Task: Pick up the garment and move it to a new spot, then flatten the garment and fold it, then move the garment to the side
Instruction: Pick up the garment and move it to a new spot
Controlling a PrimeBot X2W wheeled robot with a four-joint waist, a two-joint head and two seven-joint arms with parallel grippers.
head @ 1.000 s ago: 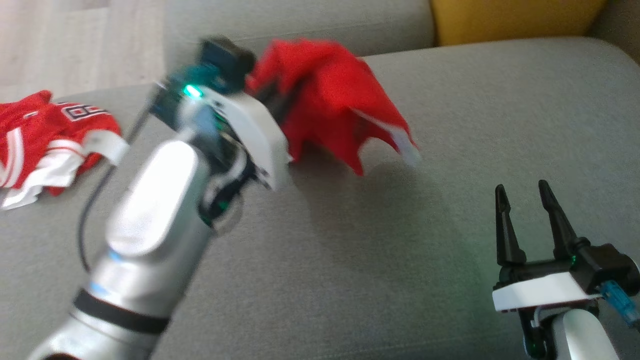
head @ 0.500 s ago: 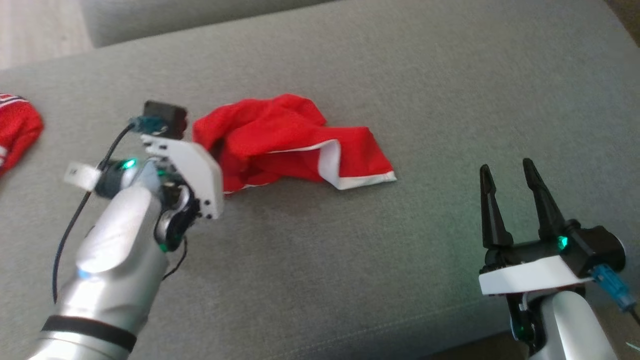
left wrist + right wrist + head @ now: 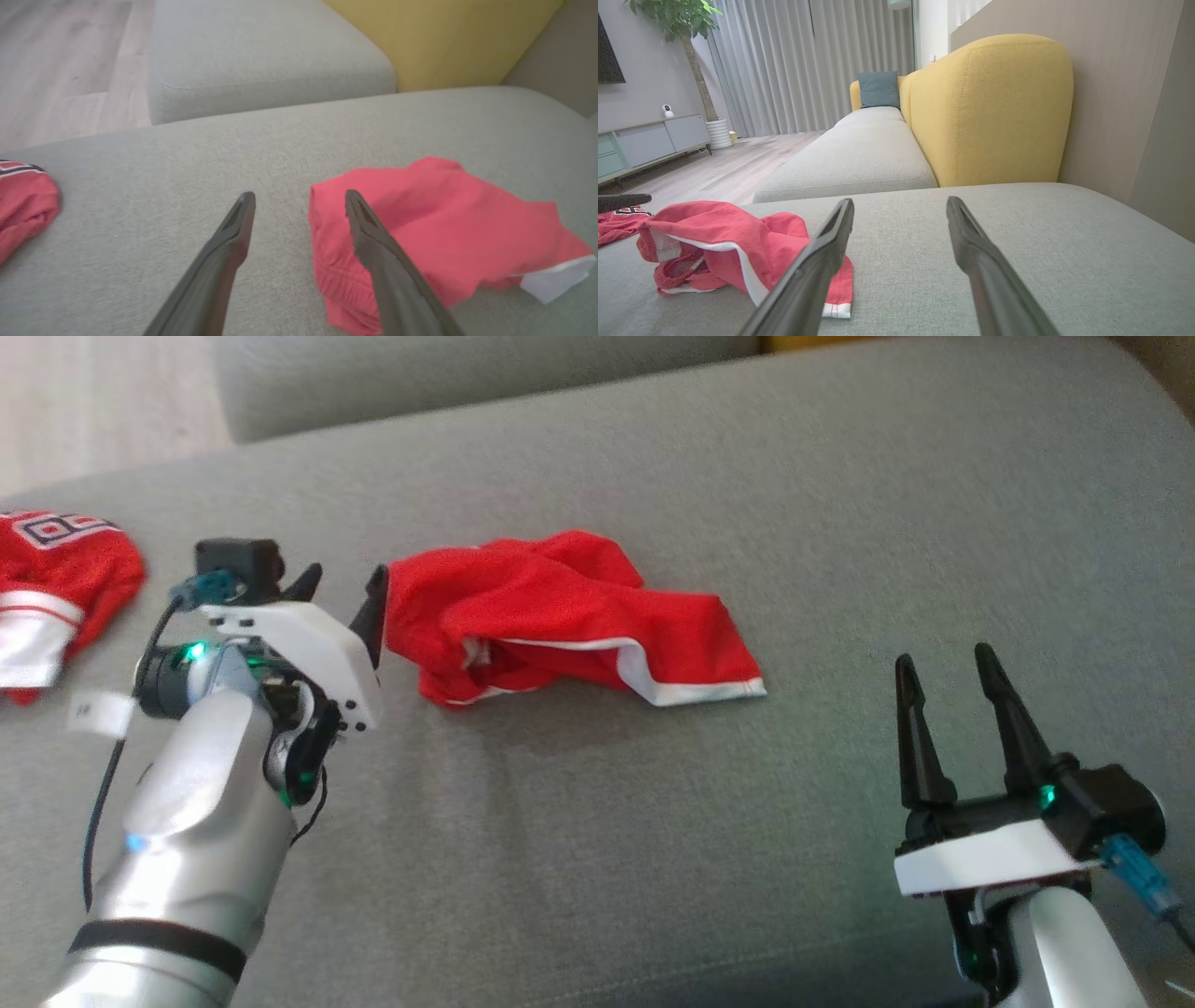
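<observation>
The garment (image 3: pixel 560 616), red with white trim, lies crumpled on the grey sofa cushion (image 3: pixel 794 504). It also shows in the left wrist view (image 3: pixel 444 224) and in the right wrist view (image 3: pixel 719 233). My left gripper (image 3: pixel 344 581) stands open at the garment's left edge and holds nothing. In its wrist view the left gripper (image 3: pixel 300 196) has its right finger (image 3: pixel 373 242) over the garment's edge, and bare cushion shows between the fingers. My right gripper (image 3: pixel 945 658) is open and empty at the lower right, well apart from the garment; in its wrist view (image 3: pixel 901 201) it points across the cushion.
A second red and white jersey (image 3: pixel 56 579) lies at the cushion's far left. A further grey cushion (image 3: pixel 261 56) and a yellow backrest (image 3: pixel 990 107) stand behind. Wooden floor (image 3: pixel 93 401) lies past the left edge. Bare cushion stretches between the garment and my right gripper.
My left gripper came down with the garment, laid it on the cushion, then opened and let it go. The head camera has shifted. The right gripper has stayed open.
</observation>
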